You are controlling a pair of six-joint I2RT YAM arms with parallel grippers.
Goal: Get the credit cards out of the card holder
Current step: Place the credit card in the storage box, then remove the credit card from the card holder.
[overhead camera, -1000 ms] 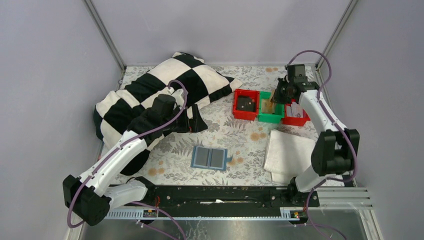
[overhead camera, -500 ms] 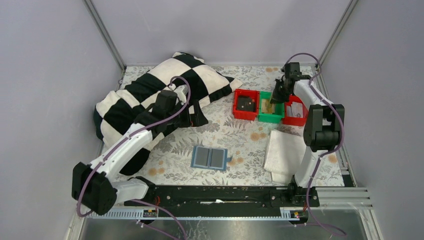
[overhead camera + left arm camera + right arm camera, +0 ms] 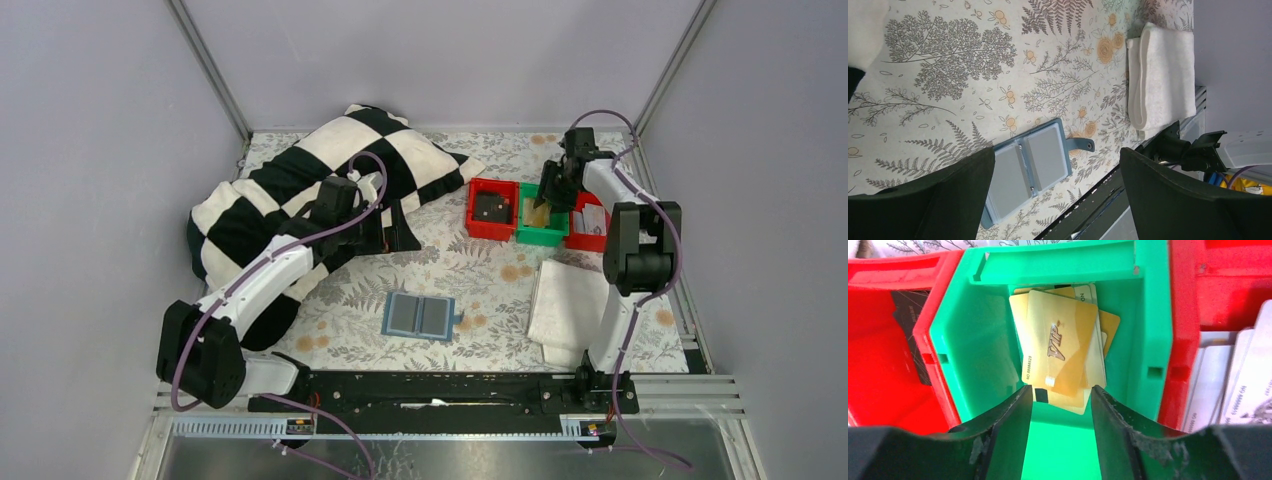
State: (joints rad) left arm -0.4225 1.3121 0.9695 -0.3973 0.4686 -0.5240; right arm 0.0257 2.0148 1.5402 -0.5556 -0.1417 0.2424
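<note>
The card holder (image 3: 419, 316) is lying open on the table (image 3: 470, 272), well apart from both tools. The right tool (image 3: 1062, 395) is hovering over the green bin (image 3: 948, 330), jaws partly apart and gripping nothing, with gold cards (image 3: 1060, 347) lying just beyond its tips. The left tool (image 3: 398, 233) is standing wide and empty beside the pillow (image 3: 300, 170).

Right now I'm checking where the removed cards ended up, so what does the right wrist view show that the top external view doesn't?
Only the right wrist view: the VIP lettering on the top gold card, other cards fanned under it, and the right gripper open, holding nothing. Only the top external view: the card holder lying open, the folded white cloth, the checkered pillow. Both: the green bin between two red bins.
</note>
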